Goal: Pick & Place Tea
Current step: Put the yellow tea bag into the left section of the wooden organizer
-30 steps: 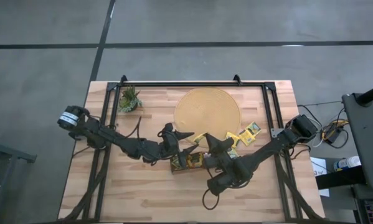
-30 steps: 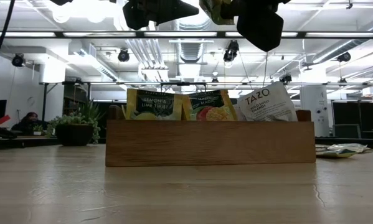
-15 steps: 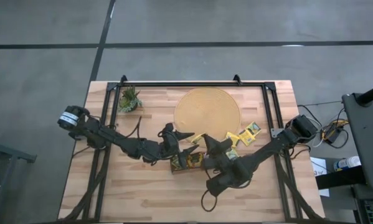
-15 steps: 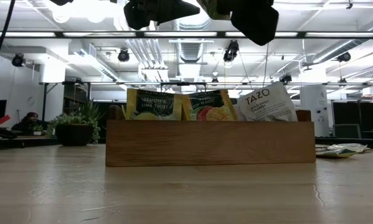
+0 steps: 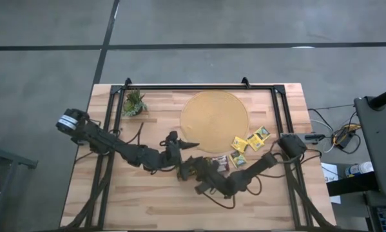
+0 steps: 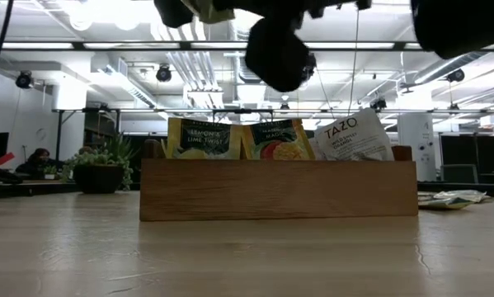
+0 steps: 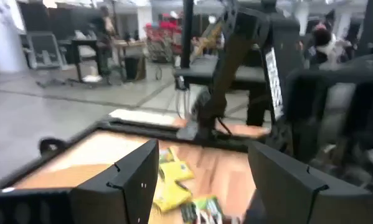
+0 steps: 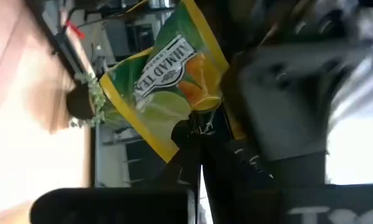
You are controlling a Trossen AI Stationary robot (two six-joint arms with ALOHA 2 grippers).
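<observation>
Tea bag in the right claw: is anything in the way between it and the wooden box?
Nothing visible blocks it. The right gripper, shut on the tea sachet, hangs over the wooden tray; the open left gripper waits beside it.

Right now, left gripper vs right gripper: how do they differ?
The left gripper is open and holds nothing; the right gripper is shut on a yellow-green tea sachet.
In the high view the left gripper points toward the round mat, while the right gripper sits over the wooden tray.
Shared: both hang above the table near its middle, close together.
</observation>
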